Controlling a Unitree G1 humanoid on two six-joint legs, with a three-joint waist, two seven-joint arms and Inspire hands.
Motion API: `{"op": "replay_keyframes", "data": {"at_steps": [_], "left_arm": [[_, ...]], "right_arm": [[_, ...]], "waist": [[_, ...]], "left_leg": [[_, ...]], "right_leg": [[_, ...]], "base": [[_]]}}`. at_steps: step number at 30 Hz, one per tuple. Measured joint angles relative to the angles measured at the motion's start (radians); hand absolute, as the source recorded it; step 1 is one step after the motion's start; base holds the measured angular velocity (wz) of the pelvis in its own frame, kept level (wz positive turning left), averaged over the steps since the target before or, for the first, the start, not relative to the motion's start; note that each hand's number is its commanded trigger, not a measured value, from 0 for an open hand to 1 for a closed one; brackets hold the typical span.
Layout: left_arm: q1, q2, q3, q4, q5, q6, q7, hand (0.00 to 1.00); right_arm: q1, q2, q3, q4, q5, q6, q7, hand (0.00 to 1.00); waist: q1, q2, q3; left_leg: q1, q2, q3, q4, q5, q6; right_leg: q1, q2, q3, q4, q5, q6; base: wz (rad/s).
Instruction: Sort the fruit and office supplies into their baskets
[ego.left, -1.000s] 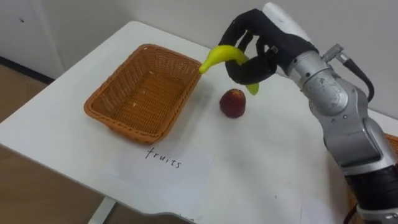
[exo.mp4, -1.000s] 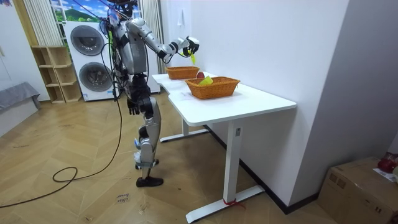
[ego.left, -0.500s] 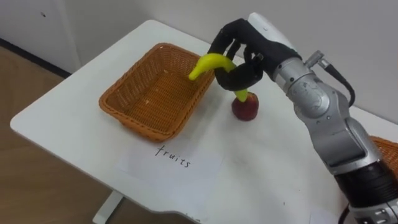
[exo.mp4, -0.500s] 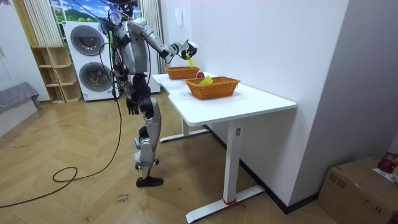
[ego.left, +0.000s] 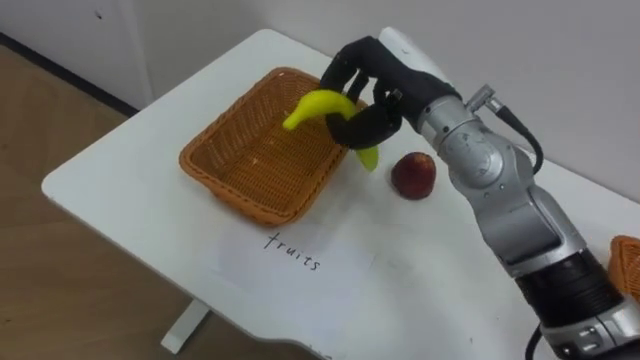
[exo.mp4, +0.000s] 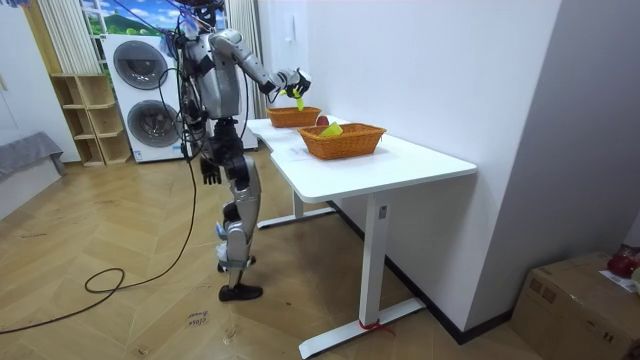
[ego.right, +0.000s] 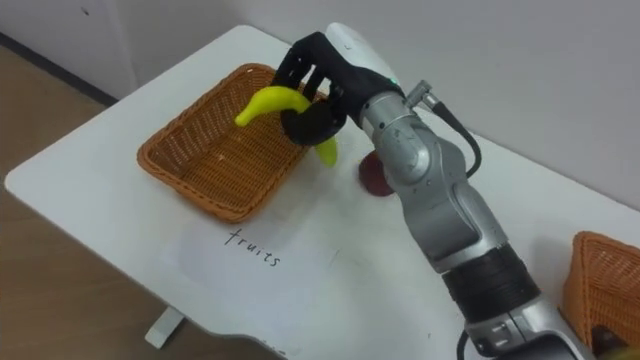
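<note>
Wicker basket, banana in right hand above

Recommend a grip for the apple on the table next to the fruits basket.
Probably take the apple from above, fingers spanning its widest middle: it is round, with no handle or edge to favour, and stands clear of the wicker basket on bare table. The right hand is occupied, curled round the banana.

yellow banana, red apple, orange-brown woven basket, white table, black robot hand.
</note>
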Motion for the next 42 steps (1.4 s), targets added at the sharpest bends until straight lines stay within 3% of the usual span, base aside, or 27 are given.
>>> {"op": "replay_keyframes", "data": {"at_steps": [8, 15, 21, 34, 42], "left_arm": [[0.003, -0.007, -0.008, -0.002, 0.005, 0.0, -0.011, 0.0], [0.007, -0.022, -0.009, -0.002, 0.039, -0.001, -0.012, 0.0], [0.027, -0.022, -0.01, -0.011, 0.038, 0.001, -0.015, 0.0], [0.049, -0.026, -0.011, -0.066, 0.057, 0.037, -0.048, 0.0], [0.048, -0.026, -0.012, -0.077, 0.058, 0.04, -0.055, 0.0]], "right_arm": [[-0.002, 0.028, 0.013, 0.035, 0.011, -0.01, -0.038, 1.0], [-0.004, 0.031, 0.015, 0.05, 0.015, -0.01, -0.078, 1.0], [-0.005, 0.072, 0.023, 0.052, 0.014, -0.01, -0.112, 1.0], [-0.008, 0.074, 0.065, 0.056, 0.014, -0.008, -0.136, 1.0], [-0.008, 0.074, 0.064, 0.08, 0.014, -0.008, -0.157, 1.0]], "waist": [[0.034, 0.018, 0.0124], [0.05, 0.013, 0.009], [0.052, 0.014, 0.007], [0.057, 0.015, 0.0061], [0.074, 0.012, 0.0039]], "left_leg": [[0.003, -0.001, -0.003, -0.001, 0.0, 0.0], [-0.002, -0.002, -0.004, -0.002, 0.0, 0.0], [0.003, -0.001, -0.006, 0.0, 0.001, 0.0], [0.003, -0.001, -0.006, -0.003, 0.002, -0.002], [0.003, -0.001, -0.01, -0.003, 0.002, -0.002]], "right_leg": [[0.003, -0.001, -0.002, -0.001, -0.005, 0.008], [0.003, -0.002, -0.024, -0.001, -0.005, 0.009], [0.007, -0.002, -0.031, -0.001, -0.005, 0.009], [0.009, -0.001, -0.03, -0.001, -0.006, 0.009], [0.01, -0.001, -0.032, -0.001, -0.006, 0.009]], "base": [[0.0], [0.01], [0.01], [0.0], [0.0]]}}
